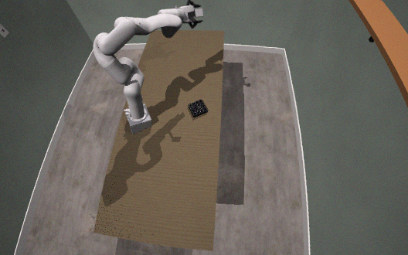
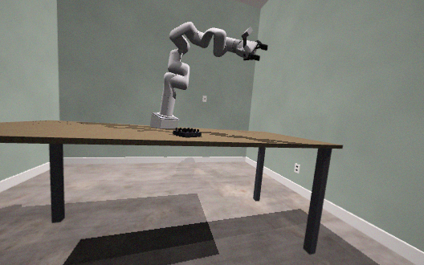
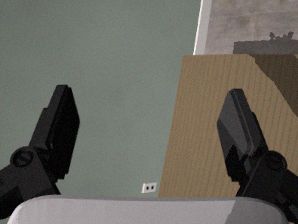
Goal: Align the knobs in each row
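Note:
The black knob box [image 1: 198, 108] [image 2: 187, 132] stands upright on the wooden table. In the top view it is right of the arm's base, near the table's right edge. Its knobs show only as tiny dark bumps with light specks. The row and knob lines, the printed names and the socket are too small to read. The box is outside the wrist view. My gripper [image 1: 200, 15] [image 2: 260, 52] [image 3: 149, 104] is open and empty. It is high in the air, far from the box, beyond the table's far end in the top view.
The table [image 1: 181, 193] [image 2: 100, 134] [image 3: 205, 125] carries the arm's white base [image 1: 140, 123] [image 2: 165, 120] at its left edge in the top view. The arm's shadows cross the table top beside the box. Green walls stand around, with a wall outlet [image 3: 149, 187] in the wrist view.

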Controlling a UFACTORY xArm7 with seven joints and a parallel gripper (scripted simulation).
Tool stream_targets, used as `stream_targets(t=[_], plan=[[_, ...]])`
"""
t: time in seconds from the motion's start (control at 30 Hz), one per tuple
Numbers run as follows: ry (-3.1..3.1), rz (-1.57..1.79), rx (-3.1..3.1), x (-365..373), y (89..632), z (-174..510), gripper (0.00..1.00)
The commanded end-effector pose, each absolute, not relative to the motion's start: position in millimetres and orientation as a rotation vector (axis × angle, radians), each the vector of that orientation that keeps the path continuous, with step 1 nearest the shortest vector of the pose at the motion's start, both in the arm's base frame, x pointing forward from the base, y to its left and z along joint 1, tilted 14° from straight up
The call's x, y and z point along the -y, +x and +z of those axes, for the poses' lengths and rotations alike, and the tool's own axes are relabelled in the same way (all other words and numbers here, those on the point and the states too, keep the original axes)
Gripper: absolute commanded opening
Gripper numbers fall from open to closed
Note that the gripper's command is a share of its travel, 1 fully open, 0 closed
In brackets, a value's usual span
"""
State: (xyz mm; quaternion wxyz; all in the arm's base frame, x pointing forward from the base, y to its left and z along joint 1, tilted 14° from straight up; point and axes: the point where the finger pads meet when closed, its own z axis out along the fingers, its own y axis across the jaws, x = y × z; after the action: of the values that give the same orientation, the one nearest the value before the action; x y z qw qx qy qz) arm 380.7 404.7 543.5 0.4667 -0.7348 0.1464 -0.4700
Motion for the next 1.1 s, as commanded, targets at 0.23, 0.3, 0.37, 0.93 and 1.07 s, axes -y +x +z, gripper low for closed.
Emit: stream_targets(t=[0.23, 0.3, 0.37, 0.93, 1.07], plan=[[-1.874, -1.154, -0.315, -388, 405, 522, 1.0], [-1.874, -1.154, -0.315, -388, 405, 522, 1.0], [-1.874, -1.154, -0.315, -388, 405, 522, 1.0], [-2.019, -1.142, -0.239, -354, 441, 466, 1.0], [-2.019, -1.142, -0.239, -354, 441, 466, 1.0]])
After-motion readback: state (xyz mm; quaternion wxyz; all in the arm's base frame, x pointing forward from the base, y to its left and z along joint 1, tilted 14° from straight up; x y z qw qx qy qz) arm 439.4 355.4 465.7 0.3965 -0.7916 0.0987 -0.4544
